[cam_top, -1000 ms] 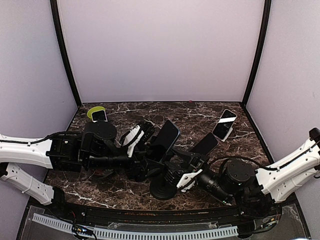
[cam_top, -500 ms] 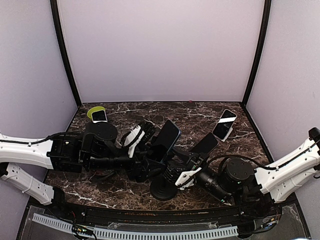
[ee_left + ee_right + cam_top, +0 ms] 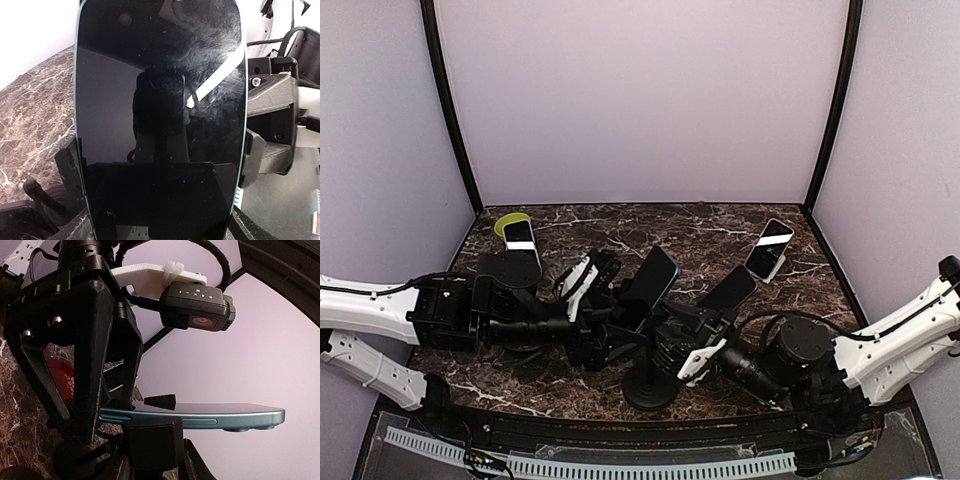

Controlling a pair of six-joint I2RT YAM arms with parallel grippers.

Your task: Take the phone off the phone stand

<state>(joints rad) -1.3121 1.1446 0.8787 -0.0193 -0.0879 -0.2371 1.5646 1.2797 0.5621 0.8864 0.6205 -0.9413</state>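
Above the phone stand (image 3: 650, 388), the phone (image 3: 160, 115) points its long axis away from the nearer left gripper (image 3: 618, 325), which is clamped across its long edges; the state of the right gripper (image 3: 672, 350) cannot be told.

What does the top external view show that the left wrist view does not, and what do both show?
Only the top external view shows the stand's round base, a light-edged phone and a dark phone lying on the table to the right. Only the left wrist view shows smudges and reflections on the dark screen, which nearly fills it. Both show the phone in the left gripper and the marble table.
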